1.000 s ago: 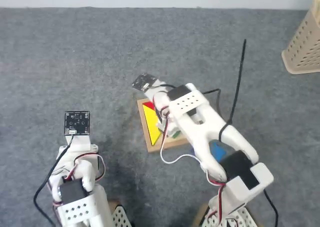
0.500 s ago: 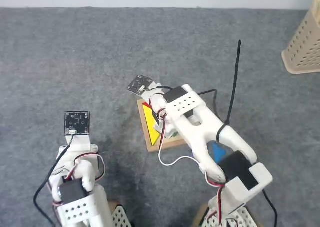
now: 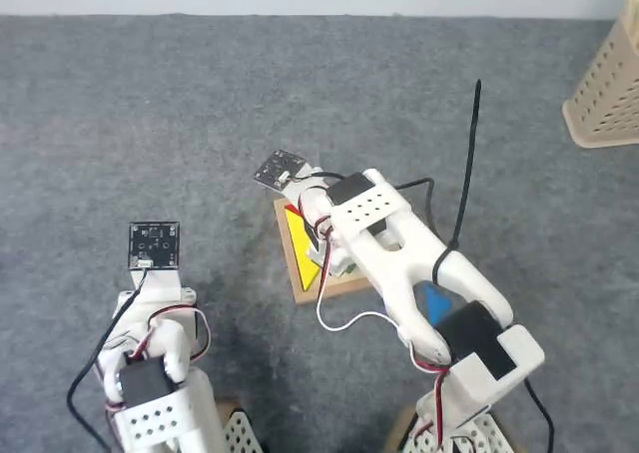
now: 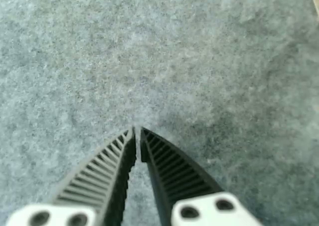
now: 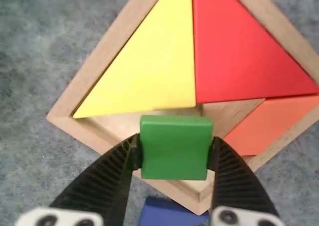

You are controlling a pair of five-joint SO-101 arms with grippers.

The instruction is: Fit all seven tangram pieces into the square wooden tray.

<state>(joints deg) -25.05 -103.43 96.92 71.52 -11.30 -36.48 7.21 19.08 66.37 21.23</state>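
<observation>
Tray [image 5: 106,54] holding yellow triangle [image 5: 149,66], red triangle [image 5: 234,52]

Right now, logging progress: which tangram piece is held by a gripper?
The green piece, clamped in the right gripper over the tray; yellow, red and orange lie flat in it.

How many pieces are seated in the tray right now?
3: the yellow triangle and red triangle side by side, and an orange piece beside the red one. The green square is in the right gripper; others may be hidden.
</observation>
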